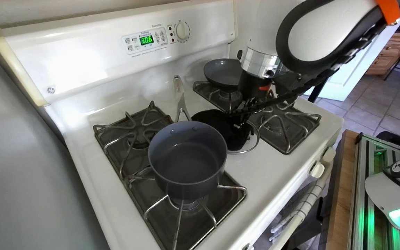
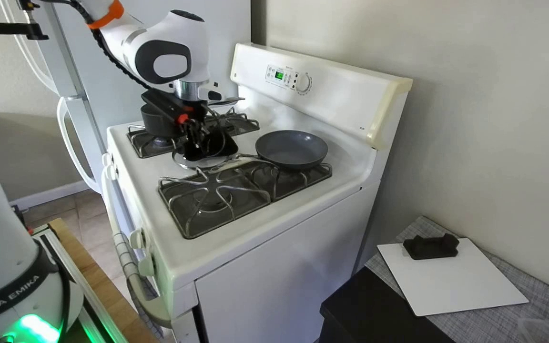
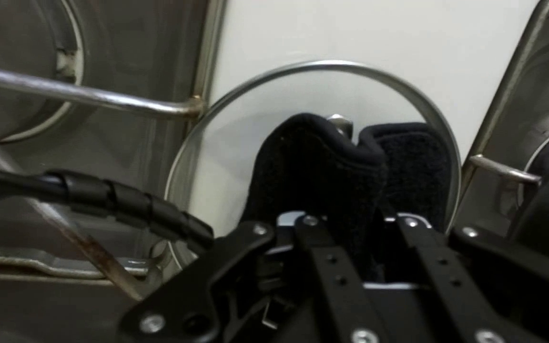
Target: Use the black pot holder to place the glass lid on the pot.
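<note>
'anka emika' on base (image 2: 17, 292), display (image 1: 147, 40) 3:06

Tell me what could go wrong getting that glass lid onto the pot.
The pincer, gripping the bunched black pot holder, could lift it alone: the knob on the glass lid partly shows past the cloth's edge. The lid looks close to a burner grate and might catch. The pot stands higher than the lid, so a low carry may bump it.

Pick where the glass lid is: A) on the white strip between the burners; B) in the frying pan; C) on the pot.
A: in the wrist view, the lid lies mostly on the white strip, grates to either side.
</note>
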You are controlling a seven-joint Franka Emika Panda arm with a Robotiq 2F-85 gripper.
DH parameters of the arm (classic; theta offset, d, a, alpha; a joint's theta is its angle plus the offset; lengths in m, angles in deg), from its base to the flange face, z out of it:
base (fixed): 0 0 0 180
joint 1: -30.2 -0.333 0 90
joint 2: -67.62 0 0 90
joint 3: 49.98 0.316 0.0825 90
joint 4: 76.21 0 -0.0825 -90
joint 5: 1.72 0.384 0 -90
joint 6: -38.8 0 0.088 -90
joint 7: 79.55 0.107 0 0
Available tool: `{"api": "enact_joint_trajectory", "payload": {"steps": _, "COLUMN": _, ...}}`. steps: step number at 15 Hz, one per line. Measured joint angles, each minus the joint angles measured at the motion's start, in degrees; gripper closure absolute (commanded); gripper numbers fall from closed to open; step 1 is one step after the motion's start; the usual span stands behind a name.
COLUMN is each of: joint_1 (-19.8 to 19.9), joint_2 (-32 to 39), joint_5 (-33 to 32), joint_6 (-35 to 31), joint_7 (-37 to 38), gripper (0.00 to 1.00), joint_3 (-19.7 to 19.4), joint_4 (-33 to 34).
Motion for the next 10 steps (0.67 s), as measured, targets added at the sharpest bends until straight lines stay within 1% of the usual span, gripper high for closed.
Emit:
{"api": "enact_joint_trajectory", "payload": {"steps": 5, "joint_1": 0.9, "joint_2": -0.8, "joint_5": 0.9, "joint_6": 3.8, "joint_7": -3.1, "gripper": 0.95, "joint_3": -1.1, "joint_4": 1.4}}
{"api": "enact_joint_trajectory", "payload": {"steps": 10, "joint_1": 1.0, "joint_2": -2.4, "joint_5": 0.9, "joint_6": 6.7, "joint_7": -4.0, "gripper": 0.95, "joint_3": -1.3, "joint_4": 1.6}}
